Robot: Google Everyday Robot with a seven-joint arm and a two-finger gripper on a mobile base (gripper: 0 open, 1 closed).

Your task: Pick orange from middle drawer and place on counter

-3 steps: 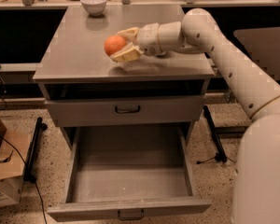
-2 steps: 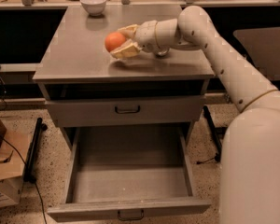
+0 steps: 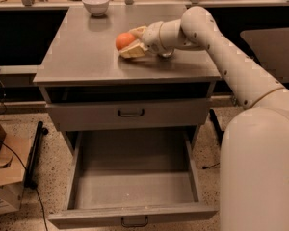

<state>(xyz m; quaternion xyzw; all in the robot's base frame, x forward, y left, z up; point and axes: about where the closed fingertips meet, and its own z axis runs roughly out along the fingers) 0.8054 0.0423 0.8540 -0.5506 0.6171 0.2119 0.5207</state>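
Orange brought to the counter
The gripper opens its two fingers to release the orange, low over the counter. The middle drawer stands pulled out below.

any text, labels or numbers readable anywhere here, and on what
No text can be read.
cardboard box on the floor: dark print near its lower edge, too blurred to read.
orange, the gripper opening at it over the counter, and the open middle drawer: no markings show.
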